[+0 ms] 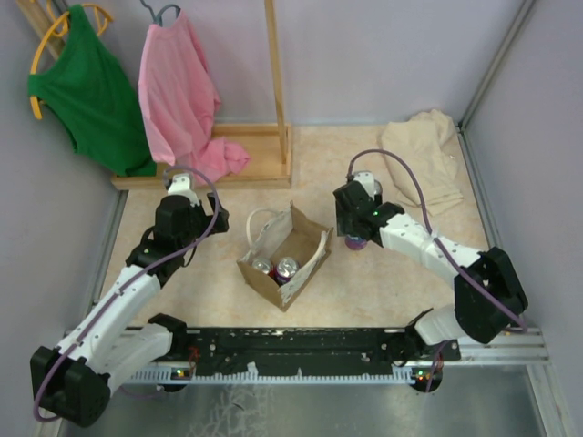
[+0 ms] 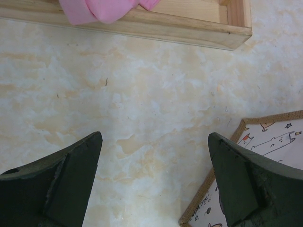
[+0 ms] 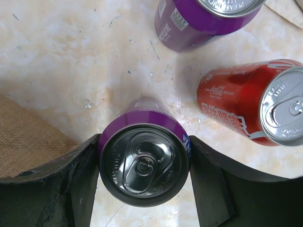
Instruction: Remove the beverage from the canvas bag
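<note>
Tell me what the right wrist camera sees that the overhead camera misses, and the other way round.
Only the right wrist view shows a second purple can and a red cola can standing on the table just past the gripped one. Only the overhead view shows two cans inside the canvas bag, the pink top and the green top. Both show the right gripper closed on a purple can; overhead, only a sliver of that can shows.

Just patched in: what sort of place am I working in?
Probably a walled robot test cell, not a home: plain grey panels box in a marble-look tabletop, with a wooden clothes rack as a prop.
</note>
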Controlling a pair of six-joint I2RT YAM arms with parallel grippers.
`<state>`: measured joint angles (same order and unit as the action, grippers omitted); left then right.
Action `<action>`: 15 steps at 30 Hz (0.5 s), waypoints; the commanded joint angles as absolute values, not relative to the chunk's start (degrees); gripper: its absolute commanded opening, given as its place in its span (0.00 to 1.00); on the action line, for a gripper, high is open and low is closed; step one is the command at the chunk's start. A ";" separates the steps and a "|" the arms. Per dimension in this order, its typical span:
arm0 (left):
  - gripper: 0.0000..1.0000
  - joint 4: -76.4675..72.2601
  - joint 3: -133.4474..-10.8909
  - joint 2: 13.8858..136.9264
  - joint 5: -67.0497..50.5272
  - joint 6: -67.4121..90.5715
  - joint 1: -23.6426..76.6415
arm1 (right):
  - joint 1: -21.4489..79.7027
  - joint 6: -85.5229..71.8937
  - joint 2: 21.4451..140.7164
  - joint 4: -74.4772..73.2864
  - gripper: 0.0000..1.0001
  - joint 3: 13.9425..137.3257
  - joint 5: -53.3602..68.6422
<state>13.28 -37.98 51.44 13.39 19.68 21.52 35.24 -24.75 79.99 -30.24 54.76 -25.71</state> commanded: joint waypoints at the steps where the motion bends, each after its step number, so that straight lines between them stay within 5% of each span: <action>1: 1.00 12.79 -37.77 51.02 12.74 19.72 21.76 | 34.48 -26.08 77.72 -23.08 0.00 54.35 -28.08; 4: 1.00 13.00 -37.86 50.98 12.66 19.69 21.70 | 34.46 -26.19 78.53 -23.09 0.06 54.29 -28.20; 8: 1.00 13.28 -37.69 50.53 12.90 19.77 21.69 | 34.45 -26.61 79.05 -24.19 0.58 54.85 -28.58; 15: 1.00 13.41 -37.62 50.55 12.83 19.80 21.68 | 34.45 -27.23 79.00 -26.43 0.88 55.84 -29.34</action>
